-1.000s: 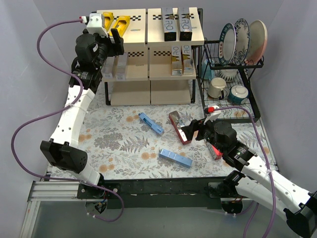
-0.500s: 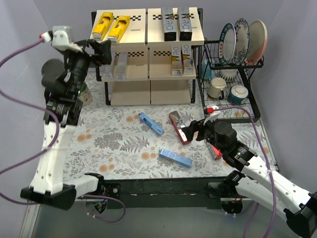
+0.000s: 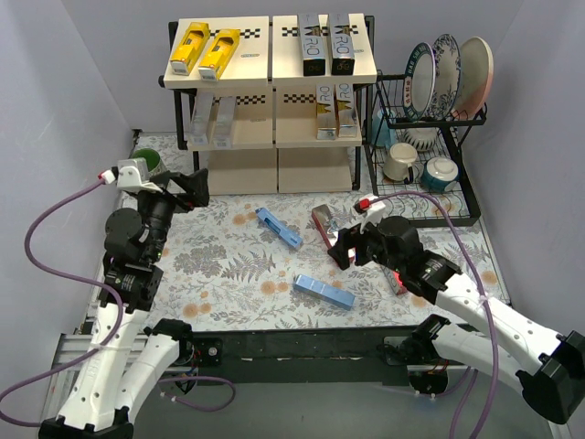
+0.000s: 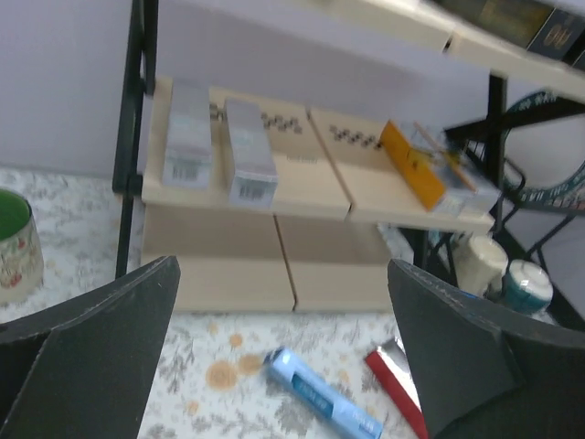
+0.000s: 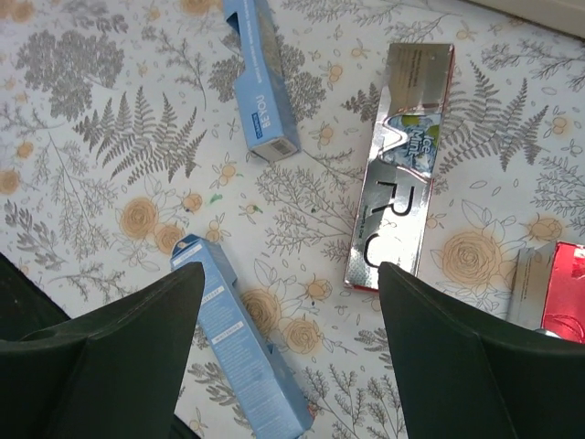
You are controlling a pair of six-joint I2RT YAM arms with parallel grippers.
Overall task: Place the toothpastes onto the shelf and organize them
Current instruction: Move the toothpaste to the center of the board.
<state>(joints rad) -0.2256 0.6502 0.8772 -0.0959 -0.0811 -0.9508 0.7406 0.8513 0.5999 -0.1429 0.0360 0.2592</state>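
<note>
Eight toothpaste cartons lie sorted on the three-tier black-framed shelf [image 3: 254, 71] with cream boards, at the top of the frame. Two long yellow cartons [image 3: 219, 53] and two black cartons [image 3: 313, 46] share the top board. Two silver-grey cartons [image 3: 222, 121] and two gold-white cartons [image 3: 325, 101] share the middle one, like beside like, apparently to keep colours grouped.

Four more lie scattered on the floral-patterned worktop [image 3: 210, 265]: two pale blue cartons [image 3: 278, 228], a mirror-silver carton [image 3: 329, 233] with a red edge, and a red carton [image 5: 559, 294] just beside it at lower right.

The right tool [image 3: 345, 245] hangs directly above the silver carton, its jaws spread wide and gripping nothing, probably bound for the front pale blue carton. At left centre, the left tool [image 3: 194, 189] stands fully open and empty, aimed toward the shelf and well clear of the cartons below.
</note>
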